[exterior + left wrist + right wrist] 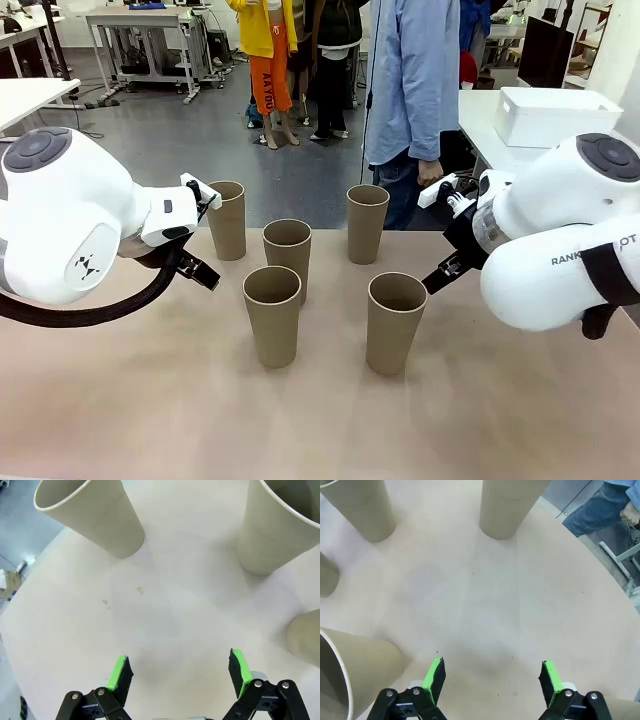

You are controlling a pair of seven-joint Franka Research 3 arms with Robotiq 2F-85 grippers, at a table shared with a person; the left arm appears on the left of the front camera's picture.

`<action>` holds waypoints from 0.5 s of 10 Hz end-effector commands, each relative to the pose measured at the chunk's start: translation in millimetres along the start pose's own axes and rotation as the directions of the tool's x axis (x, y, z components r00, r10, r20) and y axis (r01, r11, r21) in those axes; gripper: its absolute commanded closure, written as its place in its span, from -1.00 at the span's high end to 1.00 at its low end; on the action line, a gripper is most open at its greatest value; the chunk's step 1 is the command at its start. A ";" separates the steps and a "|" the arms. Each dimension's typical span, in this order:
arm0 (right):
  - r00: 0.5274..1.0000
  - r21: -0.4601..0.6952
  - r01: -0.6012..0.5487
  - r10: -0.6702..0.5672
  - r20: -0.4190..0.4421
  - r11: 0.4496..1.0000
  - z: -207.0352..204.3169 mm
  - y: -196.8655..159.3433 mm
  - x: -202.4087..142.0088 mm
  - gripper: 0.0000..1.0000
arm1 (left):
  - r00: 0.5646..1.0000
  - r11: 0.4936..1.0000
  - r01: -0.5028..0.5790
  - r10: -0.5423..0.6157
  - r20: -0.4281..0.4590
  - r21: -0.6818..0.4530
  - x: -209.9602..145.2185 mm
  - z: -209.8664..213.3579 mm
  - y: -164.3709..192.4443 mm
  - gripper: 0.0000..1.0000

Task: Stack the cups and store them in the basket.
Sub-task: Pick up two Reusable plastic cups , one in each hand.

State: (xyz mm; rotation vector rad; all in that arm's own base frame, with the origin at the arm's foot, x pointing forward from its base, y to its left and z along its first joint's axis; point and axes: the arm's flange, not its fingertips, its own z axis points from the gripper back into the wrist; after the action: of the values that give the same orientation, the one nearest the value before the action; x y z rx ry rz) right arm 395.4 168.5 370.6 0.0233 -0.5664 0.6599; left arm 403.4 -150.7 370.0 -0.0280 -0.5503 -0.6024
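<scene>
Currently left jaws wide apart, green pads (120, 672) holding nothing, aimed at bare desk (165, 615) between two cups. Right jaws likewise spread and empty, bare desk between the pads, one cup close by at lower left of that wrist view.

Cups (287, 255): five counted in front view, all upright, rims up, standing apart from one another on the desk. Two are in the near row, three farther back. None nested.

Basket (555, 115): taken to be the white bin on the separate white table at far right, well apart from the cups. Its contents cannot be made out.

Progress, as judged: barely begun. No stack formed, nothing gripped, nothing seen stored. All stacking and the transfer to the basket remain.

Pose: left arm enters from the left, wrist low, fingers angled down and inward near the far-left cup. Right arm mirrors it from the right, just beside the near-right cup. A person (410, 80) stands at the far side.
</scene>
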 end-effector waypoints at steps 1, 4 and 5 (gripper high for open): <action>1.000 0.000 0.001 -0.001 0.000 1.000 0.1 -0.1 0.0 1.00 | 1.000 1.000 0.000 0.000 0.000 0.000 0.1 0.1 0.0 1.00; 1.000 0.023 0.005 -0.005 -0.005 1.000 24.8 -12.0 16.5 1.00 | 1.000 0.995 0.021 -0.020 0.010 -0.100 18.8 17.1 10.9 1.00; 1.000 0.021 0.029 -0.029 -0.004 0.999 49.2 -22.5 30.4 1.00 | 1.000 0.991 0.028 -0.026 0.018 -0.128 35.9 34.2 21.7 1.00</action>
State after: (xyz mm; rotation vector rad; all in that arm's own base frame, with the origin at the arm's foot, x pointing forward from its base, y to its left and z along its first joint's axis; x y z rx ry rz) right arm 401.3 165.8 395.5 0.0256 -0.5663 0.6459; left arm 409.1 -160.8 392.1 -0.0878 -0.5462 -0.6307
